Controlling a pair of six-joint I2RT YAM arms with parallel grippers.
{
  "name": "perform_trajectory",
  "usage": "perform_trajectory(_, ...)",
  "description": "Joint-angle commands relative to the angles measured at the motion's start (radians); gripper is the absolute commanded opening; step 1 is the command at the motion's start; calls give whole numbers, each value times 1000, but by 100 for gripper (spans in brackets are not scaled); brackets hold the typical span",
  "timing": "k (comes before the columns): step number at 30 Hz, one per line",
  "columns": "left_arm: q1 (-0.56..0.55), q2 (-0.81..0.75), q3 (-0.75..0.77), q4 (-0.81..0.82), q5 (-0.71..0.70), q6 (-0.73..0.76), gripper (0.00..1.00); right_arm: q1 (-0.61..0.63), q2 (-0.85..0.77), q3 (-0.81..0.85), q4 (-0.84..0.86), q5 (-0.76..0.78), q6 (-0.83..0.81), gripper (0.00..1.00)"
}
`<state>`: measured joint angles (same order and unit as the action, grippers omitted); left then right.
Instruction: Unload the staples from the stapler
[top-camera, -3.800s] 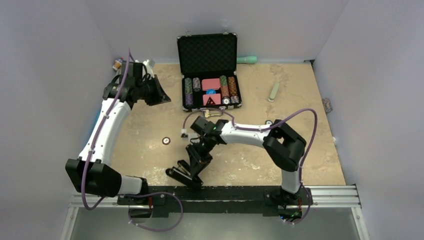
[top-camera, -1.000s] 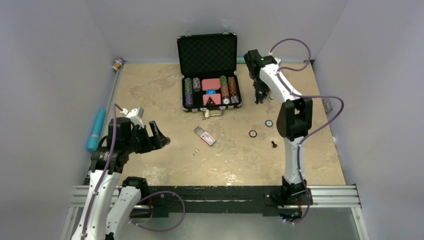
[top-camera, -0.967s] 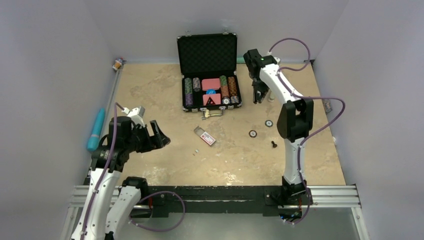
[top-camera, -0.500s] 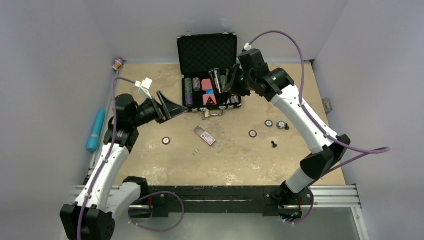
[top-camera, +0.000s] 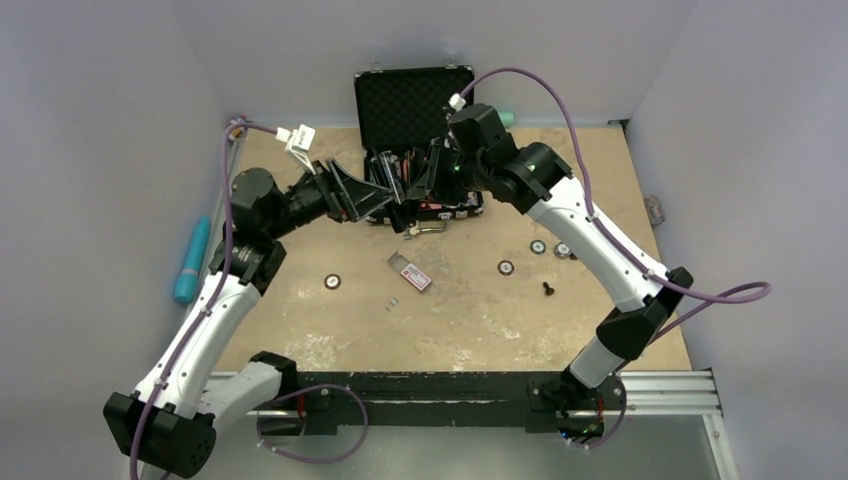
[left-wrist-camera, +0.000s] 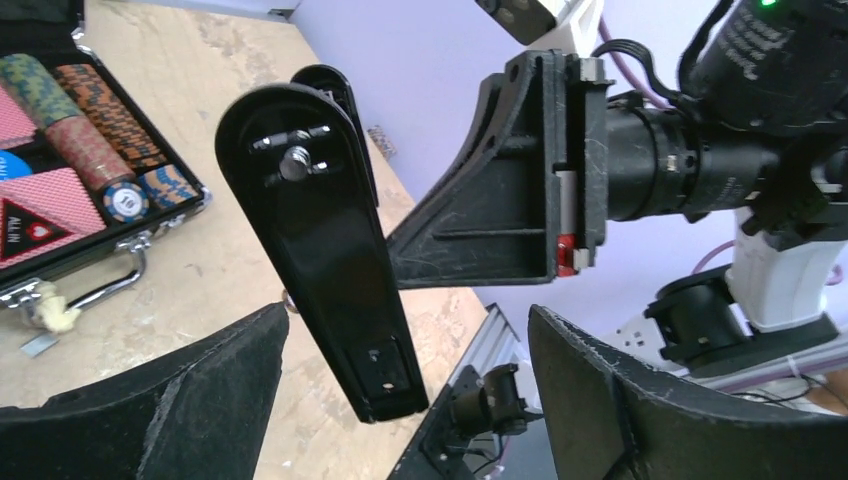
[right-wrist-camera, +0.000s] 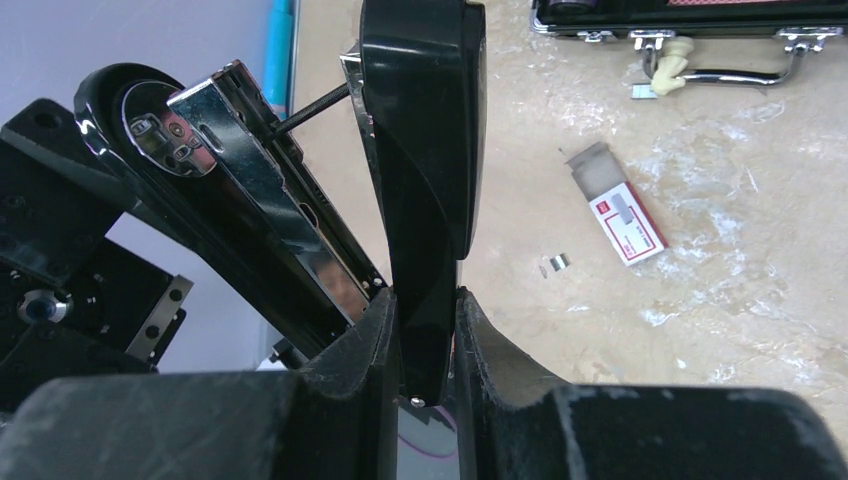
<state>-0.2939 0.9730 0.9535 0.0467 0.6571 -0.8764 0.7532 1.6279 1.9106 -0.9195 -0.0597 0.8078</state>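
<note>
While right jaws pinch the opened stapler (right-wrist-camera: 420, 150), midair, just ahead of spread left jaws

I see a mottled tan worktop (top-camera: 470, 330) boxed in by plain pale lilac walls (top-camera: 100, 100), evenly lit, with a metal rail (top-camera: 660, 390) along its near edge.

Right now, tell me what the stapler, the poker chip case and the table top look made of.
stapler: glossy black shell, likely plastic, with soft highlights; inner magazine bright metal, mirror-like.
poker chip case: black, silvery metal-looking edge trim and handle.
table top: matte mottled tan, stone-like or laminate; cannot tell.
</note>
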Motion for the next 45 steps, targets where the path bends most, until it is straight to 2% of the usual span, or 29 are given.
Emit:
perform_trajectory(1, -25, 25, 98, -133, -81, 143, 94, 16, -68, 37, 95, -54, 38, 0)
perform_trajectory(5, -33, 38, 132, -188, -100, 192, 93, 33, -77, 36, 108, -71, 49, 0)
perform_trajectory(8, -44, 53, 136, -186, -104, 190, 84, 51, -80, 50, 110, -72, 57, 0)
perform_trajectory(11, -53, 68, 145, -204, -111, 192, 68, 64, -78, 65, 100, -68, 60, 0)
perform_trajectory(13, -53, 66, 133, -180, -119, 167, 66, 69, -79, 68, 98, -68, 62, 0)
perform_trajectory(15, -53, 65, 127, -156, -119, 145, 68, 75, -78, 72, 99, -72, 60, 0)
perform_trajectory(16, -53, 70, 130, -156, -117, 141, 65, 77, -77, 74, 99, -72, 62, 0)
perform_trajectory(18, -56, 76, 142, -176, -118, 145, 46, 82, -75, 81, 98, -74, 62, 0)
perform_trajectory(21, -56, 65, 152, -220, -142, 158, 1, 83, -76, 87, 102, -80, 57, 0)
perform_trajectory(22, -56, 55, 156, -240, -149, 168, 0, 83, -76, 93, 99, -81, 56, 6)
perform_trajectory(23, -56, 42, 159, -259, -163, 176, 0, 83, -77, 100, 98, -81, 55, 26)
perform_trajectory(24, -56, 26, 160, -272, -177, 178, 0, 83, -79, 106, 96, -83, 56, 56)
perform_trajectory(25, -56, 11, 161, -282, -189, 178, 0, 81, -83, 111, 92, -84, 54, 80)
perform_trajectory(26, -55, 0, 165, -291, -195, 177, 0, 79, -86, 119, 85, -78, 47, 95)
perform_trajectory(27, -54, -7, 173, -304, -195, 177, 0, 73, -89, 127, 72, -72, 38, 98)
perform_trajectory(31, -53, -20, 217, -359, -192, 187, 0, 31, -140, 107, 63, -92, -2, 99)
perform_trajectory(35, -48, -25, 230, -311, -128, 136, 0, -22, -276, -94, 327, -272, -60, 99)
perform_trajectory(39, -32, -12, 237, -178, -17, 3, 0, -104, -425, -365, 674, -545, -18, 96)
perform_trajectory(41, -23, 10, 238, -80, 60, -93, 0, -118, -457, -426, 723, -586, -25, 88)
perform_trajectory(45, -22, 32, 214, 180, 128, -283, 0, -118, -460, -459, 770, -637, -38, 82)
